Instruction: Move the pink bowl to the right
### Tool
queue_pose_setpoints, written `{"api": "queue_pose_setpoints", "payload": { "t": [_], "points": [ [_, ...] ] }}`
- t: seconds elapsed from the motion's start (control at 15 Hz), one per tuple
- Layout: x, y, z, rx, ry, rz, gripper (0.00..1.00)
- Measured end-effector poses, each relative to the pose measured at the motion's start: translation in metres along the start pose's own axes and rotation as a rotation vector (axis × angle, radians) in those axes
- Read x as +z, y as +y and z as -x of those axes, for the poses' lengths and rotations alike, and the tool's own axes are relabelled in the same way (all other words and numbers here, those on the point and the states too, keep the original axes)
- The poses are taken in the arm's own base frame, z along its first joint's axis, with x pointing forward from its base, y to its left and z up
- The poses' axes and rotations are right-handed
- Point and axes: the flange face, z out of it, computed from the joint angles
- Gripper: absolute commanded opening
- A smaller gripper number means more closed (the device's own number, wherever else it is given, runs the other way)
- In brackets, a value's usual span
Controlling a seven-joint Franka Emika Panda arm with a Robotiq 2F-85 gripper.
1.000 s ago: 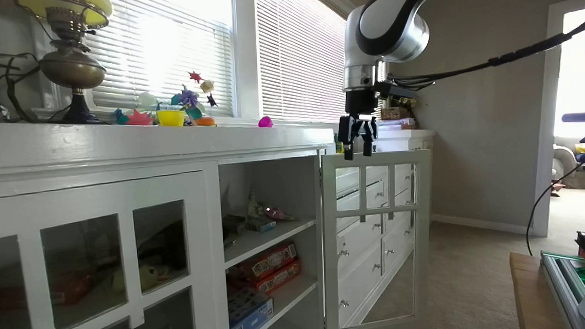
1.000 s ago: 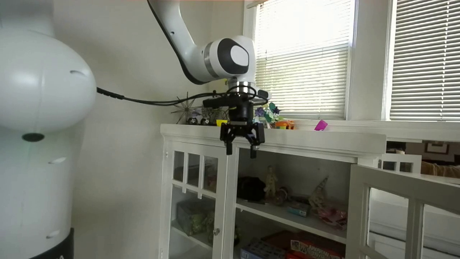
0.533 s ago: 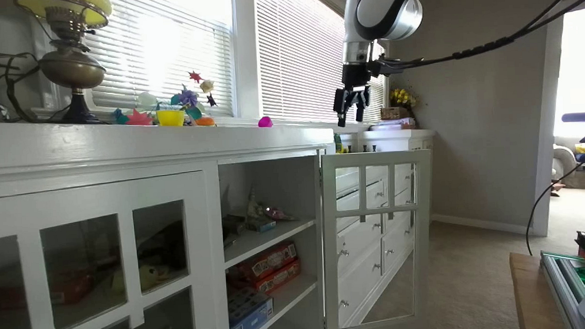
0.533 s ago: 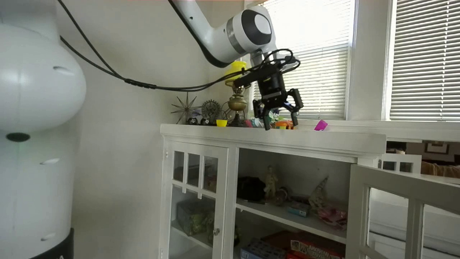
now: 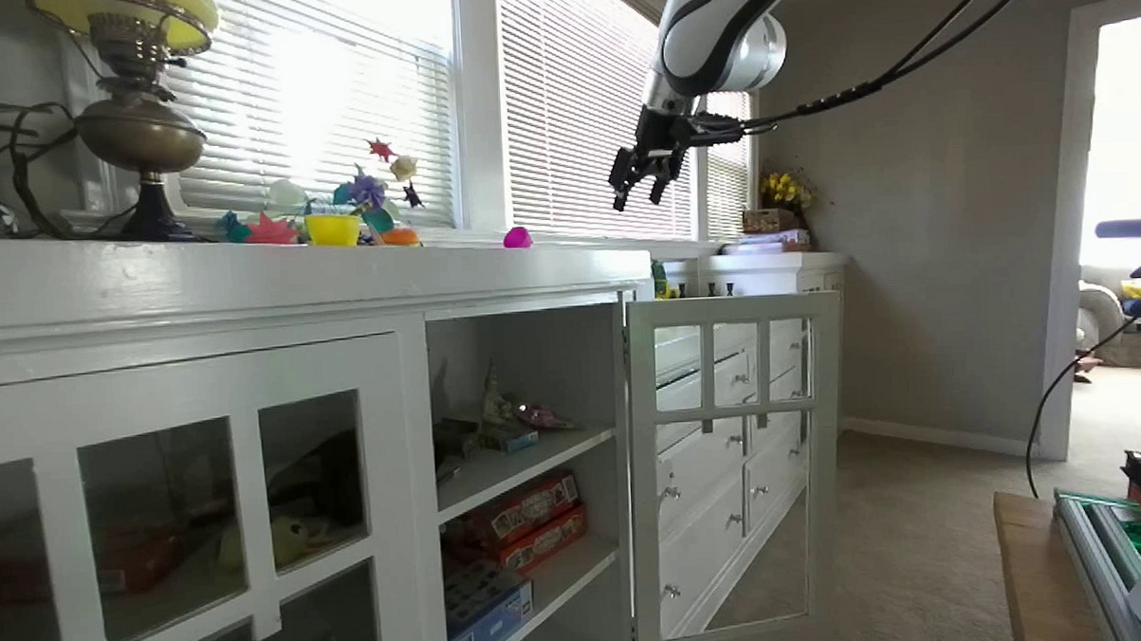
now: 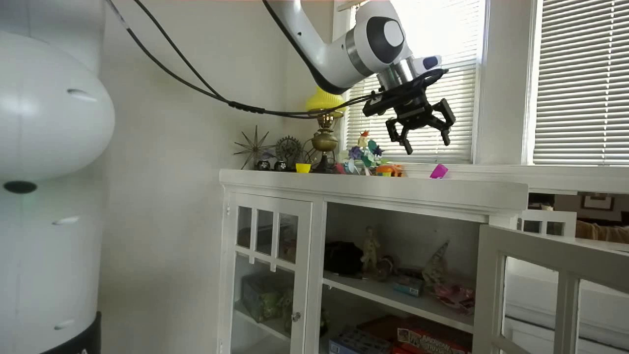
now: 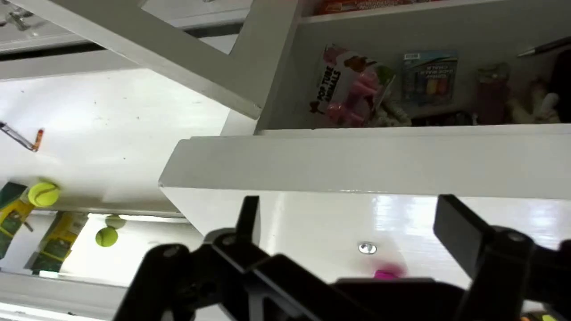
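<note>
Tool (image 6: pixel 427 145) hung higher than the bench (image 6: pixel 373 188), fingers (image 7: pixel 461 235) apart, nothing held; slanted, I guessed, to line up on the pink bowl (image 6: pixel 439 171). Bowl sat tipped on top, back from the front edge, untouched, probably resting on its side wall.

Free air between tool (image 6: pixel 427 146) and pink bowl (image 6: pixel 439 171)
</note>
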Motion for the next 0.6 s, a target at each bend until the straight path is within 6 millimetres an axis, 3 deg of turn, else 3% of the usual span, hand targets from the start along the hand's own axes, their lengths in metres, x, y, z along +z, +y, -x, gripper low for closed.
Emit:
{"api": "queue_pose_setpoints", "payload": {
  "t": [0.6],
  "points": [
    [0.0066,-0.0022,-0.0036,0.001,-0.006,-0.003,1.00]
  ]
}}
